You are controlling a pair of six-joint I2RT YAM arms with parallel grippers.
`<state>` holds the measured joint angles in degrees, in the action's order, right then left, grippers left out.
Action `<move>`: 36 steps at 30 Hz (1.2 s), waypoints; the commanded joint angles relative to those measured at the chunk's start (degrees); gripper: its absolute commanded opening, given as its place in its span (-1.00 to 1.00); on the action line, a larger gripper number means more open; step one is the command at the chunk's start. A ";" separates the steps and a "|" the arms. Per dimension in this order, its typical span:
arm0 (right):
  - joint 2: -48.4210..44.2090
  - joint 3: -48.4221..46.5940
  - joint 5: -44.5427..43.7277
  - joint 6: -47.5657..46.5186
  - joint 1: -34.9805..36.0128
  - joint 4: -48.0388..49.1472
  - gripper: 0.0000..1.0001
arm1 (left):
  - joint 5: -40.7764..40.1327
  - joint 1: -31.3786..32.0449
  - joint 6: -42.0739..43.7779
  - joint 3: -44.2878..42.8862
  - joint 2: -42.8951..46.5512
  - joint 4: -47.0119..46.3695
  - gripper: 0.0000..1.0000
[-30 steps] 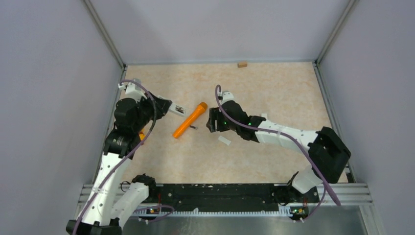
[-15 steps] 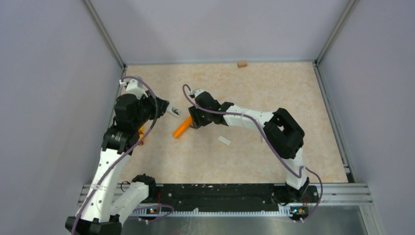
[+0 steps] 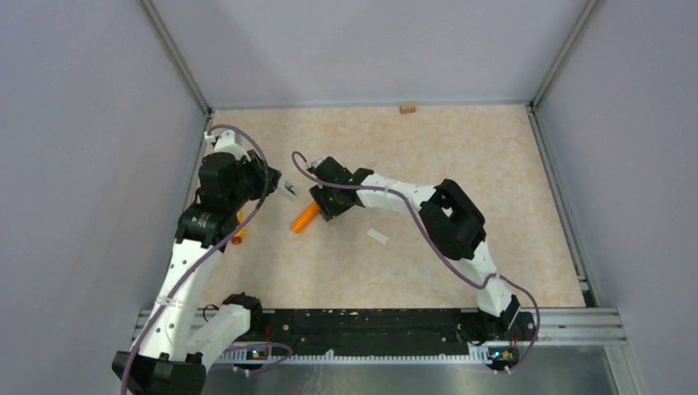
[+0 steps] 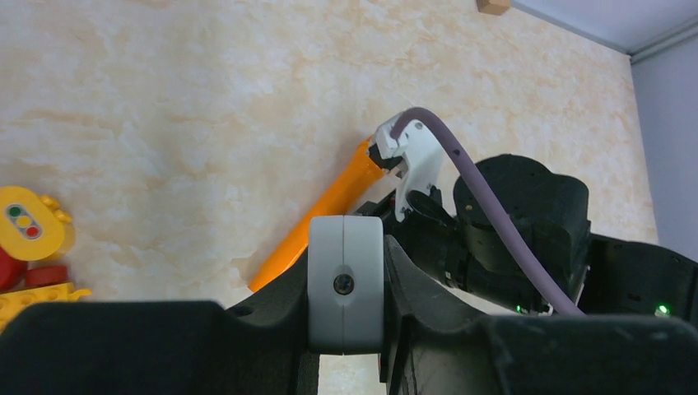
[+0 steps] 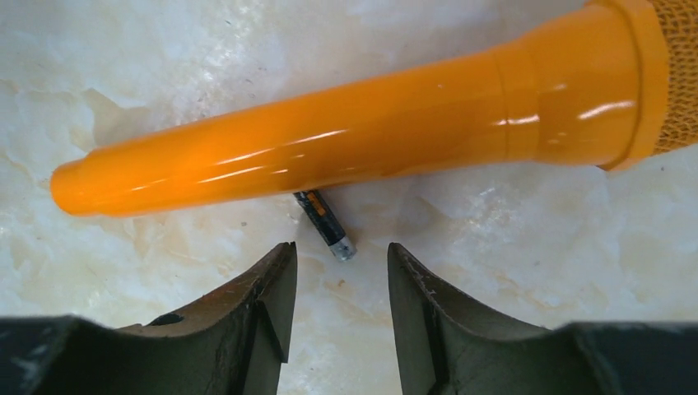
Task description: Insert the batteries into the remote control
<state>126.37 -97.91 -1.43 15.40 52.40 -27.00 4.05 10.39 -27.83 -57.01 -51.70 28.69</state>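
My left gripper (image 4: 346,276) is shut on the remote control (image 4: 346,284), a pale grey slab seen end-on between the black fingers; from above the remote control (image 3: 290,188) pokes out to the right. One of the batteries (image 5: 326,225), thin and dark with a silver tip, lies on the table against an orange torch-like tube (image 5: 370,132). My right gripper (image 5: 342,251) stands open just short of the battery's tip, nothing between its fingers. In the top view the right gripper (image 3: 323,206) hangs over the tube's (image 3: 304,219) upper end. No other batteries show.
A small white flat piece (image 3: 378,236) lies right of the tube. Yellow and red toy bricks (image 4: 29,226) sit by the left wall, under the left arm. A wooden block (image 3: 407,108) rests at the back edge. The two wrists are close together.
My right arm has swung left from beside the tube to over its upper end, and its jaws have narrowed somewhat. The left gripper has drawn slightly left with the remote control.
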 commanded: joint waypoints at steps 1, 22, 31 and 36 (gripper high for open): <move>2.10 -4.66 -1.14 -1.63 2.12 -2.66 -0.11 | -9.05 -0.59 -0.01 -3.26 1.76 0.74 -1.00; 4.43 -10.79 -9.45 -3.04 4.79 -11.54 -1.00 | -9.54 -1.16 0.52 -3.18 3.04 1.14 -1.00; -22.48 15.78 -6.23 -1.49 4.67 4.01 -1.00 | 5.70 -1.16 -1.29 -0.10 1.53 -3.30 -1.00; -41.09 33.55 -1.09 -6.89 4.70 24.16 -1.00 | 13.30 -1.24 -2.73 2.15 0.03 -6.10 -1.00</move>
<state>98.10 -71.37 -6.48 12.49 56.69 -21.21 9.15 9.47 -28.97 -56.34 -50.81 27.99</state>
